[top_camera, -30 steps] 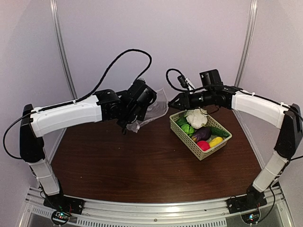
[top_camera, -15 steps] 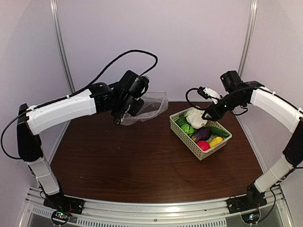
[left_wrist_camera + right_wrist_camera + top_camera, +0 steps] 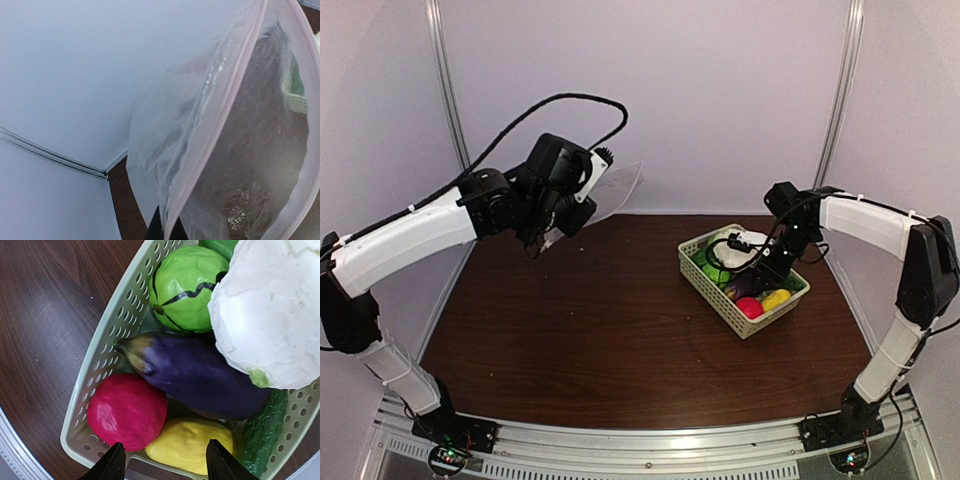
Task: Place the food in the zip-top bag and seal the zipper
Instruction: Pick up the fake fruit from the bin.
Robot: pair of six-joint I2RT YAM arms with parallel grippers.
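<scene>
My left gripper is raised at the back left and shut on the zip-top bag, which hangs in the air. In the left wrist view my gripper pinches the bag at its mouth; the zipper runs up as a pale strip. My right gripper is open, just above the food in the basket. In the right wrist view my gripper straddles the yellow piece and the red-pink ball. The eggplant, cauliflower, green round piece and cucumber lie beyond.
The pale green lattice basket stands on the brown table at the right; its rim shows in the right wrist view. White walls and metal posts close in the back and sides.
My left arm has lifted the bag and swung it left, off the table. My right arm has drawn back and dropped down over the basket, pointing into the food.
</scene>
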